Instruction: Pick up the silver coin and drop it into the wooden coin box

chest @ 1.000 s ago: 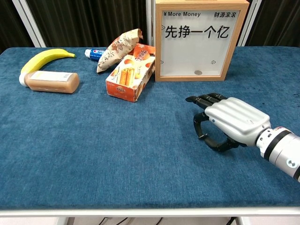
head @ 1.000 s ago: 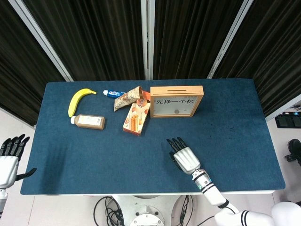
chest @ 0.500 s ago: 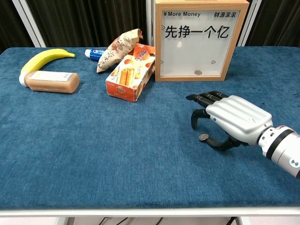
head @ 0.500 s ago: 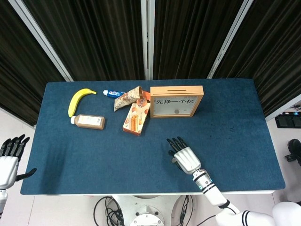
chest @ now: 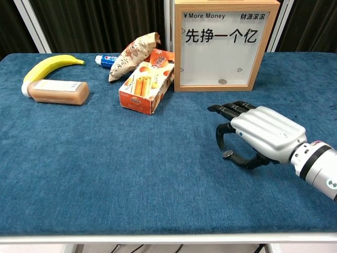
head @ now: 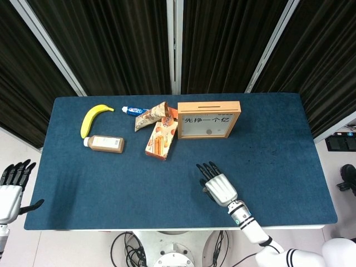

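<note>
The silver coin [chest: 228, 154] now sits slightly higher than half a second ago, pinched at my right hand [chest: 258, 138] thumb tip just above the counter [chest: 131, 158]. I'd firm the pinch before lifting toward the wooden coin box [chest: 221, 45], far; left hand [head: 11, 192] spread, idle

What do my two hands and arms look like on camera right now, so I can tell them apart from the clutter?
The right hand has a ribbed, glossy silver-white back shell and black fingers. Its wrist is a silver cylinder with a black ring and a small round teal-edged marking, and the arm continues white. The left hand, off the table's edge in the head view, looks the same: pale shell, black fingers. No loose cables show on either.
</note>
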